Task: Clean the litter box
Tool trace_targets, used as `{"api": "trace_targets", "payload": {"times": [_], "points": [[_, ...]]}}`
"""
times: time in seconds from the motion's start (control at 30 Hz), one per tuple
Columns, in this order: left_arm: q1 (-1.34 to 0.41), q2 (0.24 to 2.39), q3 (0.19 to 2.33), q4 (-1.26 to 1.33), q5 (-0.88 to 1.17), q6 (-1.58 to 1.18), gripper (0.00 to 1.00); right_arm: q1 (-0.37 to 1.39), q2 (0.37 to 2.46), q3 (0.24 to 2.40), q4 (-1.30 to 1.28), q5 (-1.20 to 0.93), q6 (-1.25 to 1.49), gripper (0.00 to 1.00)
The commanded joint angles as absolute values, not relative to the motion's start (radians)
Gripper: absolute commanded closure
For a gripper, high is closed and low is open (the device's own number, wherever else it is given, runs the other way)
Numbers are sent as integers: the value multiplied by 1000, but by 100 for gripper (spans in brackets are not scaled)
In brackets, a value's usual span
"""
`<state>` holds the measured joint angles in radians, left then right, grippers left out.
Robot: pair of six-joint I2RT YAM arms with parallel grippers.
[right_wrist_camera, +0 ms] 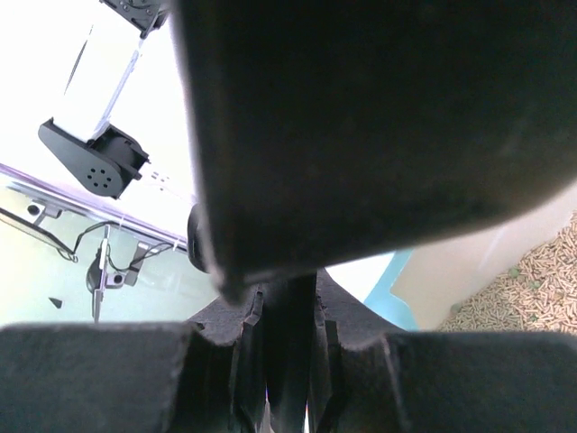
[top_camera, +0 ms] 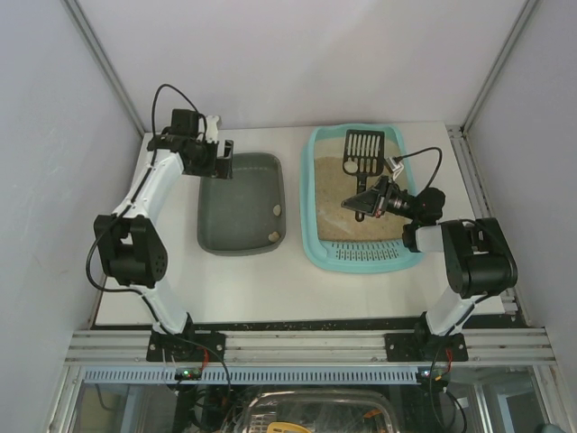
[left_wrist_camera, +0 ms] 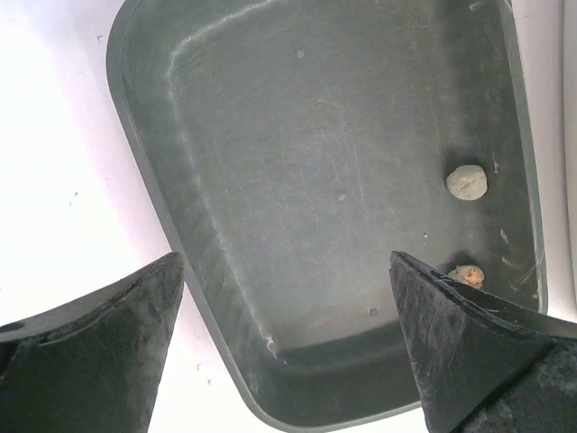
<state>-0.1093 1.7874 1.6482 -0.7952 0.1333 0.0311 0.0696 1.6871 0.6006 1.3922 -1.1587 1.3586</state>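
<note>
On the white table (top_camera: 297, 293), nearest the arm bases, the litter box (top_camera: 311, 194) lay on the right side with its slotted end toward them and beige litter (top_camera: 334, 194) spread over the rest of its floor. Just left of it, apart by a narrow strip of table, sat the dark grey tray (top_camera: 234, 203), holding two small pale lumps (top_camera: 275, 210) along its right wall; the left wrist view showed both lumps (left_wrist_camera: 467, 181) on the otherwise scuffed floor of the tray (left_wrist_camera: 315, 135).

Over the middle of the litter the right gripper (top_camera: 362, 204) was clamped tight on the handle of a black scoop (top_camera: 359, 158) – its slotted head lay farther out, near the box's far rim. In the right wrist view a dark shape filled most of the frame above the fingers, with pellets of litter (right_wrist_camera: 532, 280) at the lower right.

Farthest back, the left gripper (top_camera: 224, 155) hung over the grey tray's far left corner – fingers (left_wrist_camera: 99, 352) spread wide, holding nothing
</note>
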Motion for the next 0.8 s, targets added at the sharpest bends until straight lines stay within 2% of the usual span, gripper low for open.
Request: {"api": "trace_targets", "payload": {"times": [0.0,0.13,0.27,0.37,0.53,0.57,0.63,0.73,0.77], "points": [[-117,1713,1619,-778,127,56,0,64,1682,617,1462,-1145,1374,100],[-121,1708,1611,-778,120,57,0,93,1686,652,1371,-1141,1413,100],[-131,1699,1601,-774,104,64,0,72,1804,681,1492,-1110,1701,100],[-133,1699,1594,-773,94,64,0,107,1859,750,1496,-1206,1839,100],[-120,1710,1617,-795,121,50,0,167,1804,763,1451,-1224,1865,100],[-108,1722,1647,-827,170,58,0,172,1774,763,1374,-1225,1811,100],[-86,1756,1727,-908,266,80,0,185,1690,789,1056,-1243,1592,100],[-38,1816,1867,-1019,430,97,0,216,1588,940,300,-1238,1075,100],[-20,1828,1886,-1034,480,96,0,231,1575,993,126,-1231,955,100]]}}
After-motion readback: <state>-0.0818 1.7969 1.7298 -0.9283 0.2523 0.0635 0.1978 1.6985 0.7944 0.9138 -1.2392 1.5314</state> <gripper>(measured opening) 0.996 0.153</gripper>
